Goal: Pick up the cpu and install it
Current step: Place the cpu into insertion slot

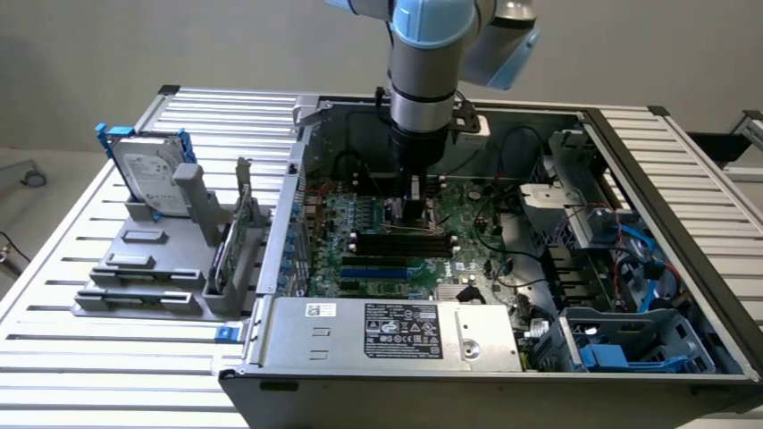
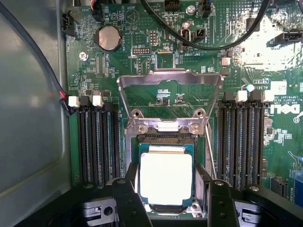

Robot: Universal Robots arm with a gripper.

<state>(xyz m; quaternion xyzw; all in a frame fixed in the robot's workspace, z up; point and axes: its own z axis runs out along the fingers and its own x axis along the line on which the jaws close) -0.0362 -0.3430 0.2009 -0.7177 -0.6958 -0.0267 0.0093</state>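
Currently, the gripper is narrowed onto the cpu, its fingers pressing two opposite edges. It holds the cpu flat at the socket, with the load plate flipped up, between the two banks of memory slots; I cannot tell whether it is seated. Judged light, stiff, thin and smooth-topped with a delicate underside, so grip only the side edges, level and gently, since a tilt could damage the socket contacts.

Slatted metal table used as base. Open computer case set on it, toward exterior view's right. Grey rack placed just beside case, at exterior view's left.
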